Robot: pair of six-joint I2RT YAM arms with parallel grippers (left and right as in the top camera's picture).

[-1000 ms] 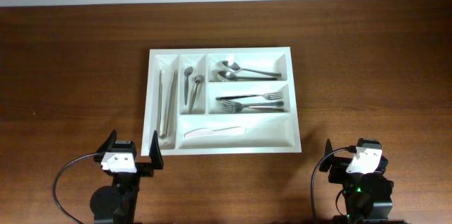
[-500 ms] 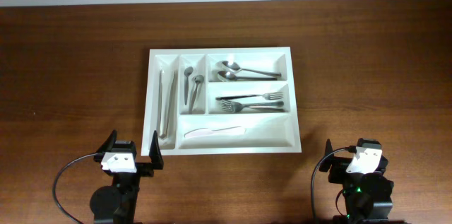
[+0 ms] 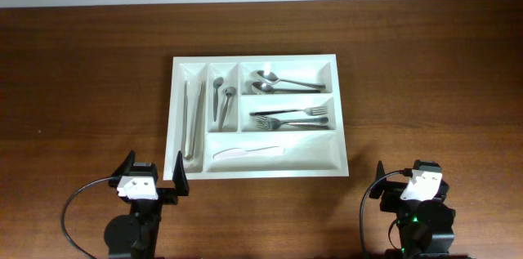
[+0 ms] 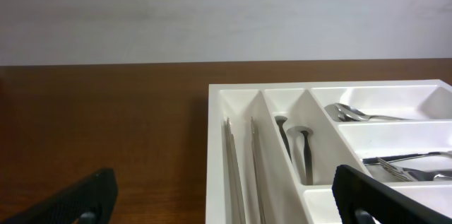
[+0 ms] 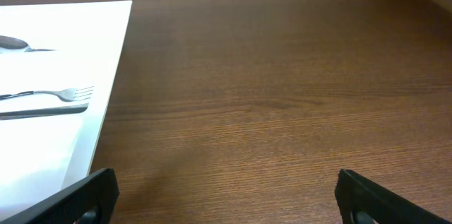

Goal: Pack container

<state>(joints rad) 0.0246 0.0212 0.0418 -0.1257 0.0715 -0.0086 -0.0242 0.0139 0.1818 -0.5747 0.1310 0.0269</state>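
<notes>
1. Currently, the tray (image 3: 341,120) sits mid-bench with cutlery (image 3: 290,118) in every compartment.
2. We judge it light, stiff and smooth, so grip it by the raised rim.
3. Left end effector (image 3: 153,173) and right end effector (image 3: 406,184) are both released and empty.

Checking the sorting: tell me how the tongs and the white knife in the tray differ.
The tongs are grey metal. The knife is white and nearly matches the container. The tongs have two long arms, while the knife is a single piece. In the overhead view, the tongs run upright in the far-left narrow compartment and the knife lies crosswise in the bottom wide one. Both lie flat, each alone in its compartment.
</notes>
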